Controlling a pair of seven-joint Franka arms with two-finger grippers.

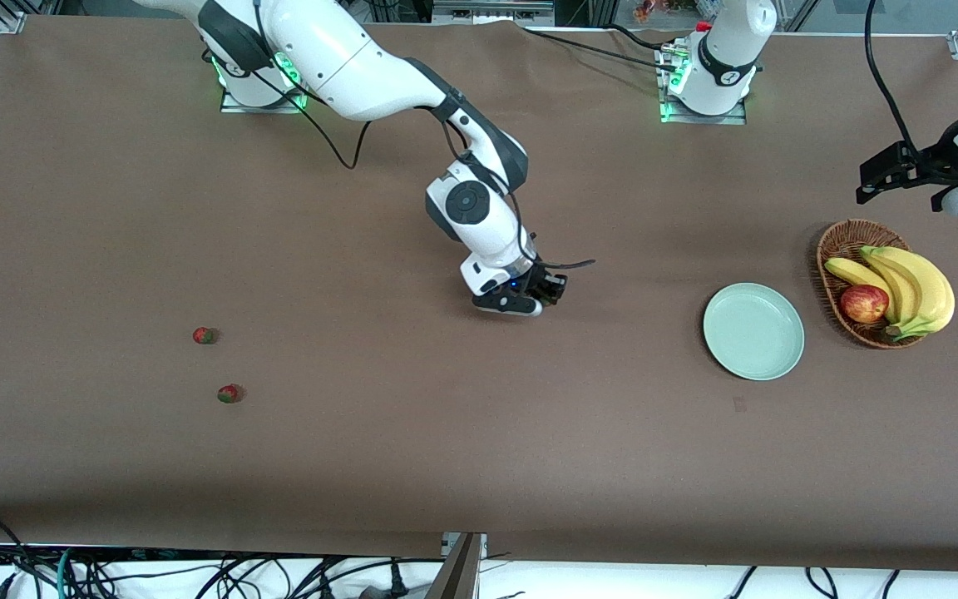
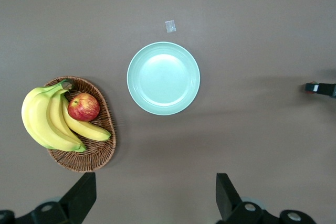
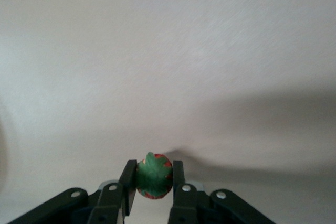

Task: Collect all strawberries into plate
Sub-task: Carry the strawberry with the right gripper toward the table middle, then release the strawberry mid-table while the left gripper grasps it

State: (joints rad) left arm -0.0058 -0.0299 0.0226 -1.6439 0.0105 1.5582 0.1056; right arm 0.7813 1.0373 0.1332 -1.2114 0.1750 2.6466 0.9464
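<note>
The right gripper [image 3: 152,184] is pinching one strawberry [image 3: 154,176] over bare table, the plate [image 1: 753,331] lying toward the left arm's end from it and two strawberries [image 1: 204,335] toward the right arm's, while the waiting left gripper [image 2: 155,195] is hanging spread above the plate and basket [image 2: 100,153].

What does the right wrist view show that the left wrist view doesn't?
Only the right wrist view: the right claw shut on a strawberry, green top facing the camera, over bare tabletop.

Only the left wrist view: the mint-green plate, holding nothing; the wicker basket beside it with bananas and an apple; a small pale scrap on the table near the plate; the left claw, open, up over the table near the basket.

Both: the brown tabletop. The dark, red-tipped shape at the left wrist view's edge may be the right claw; can't confirm.
</note>
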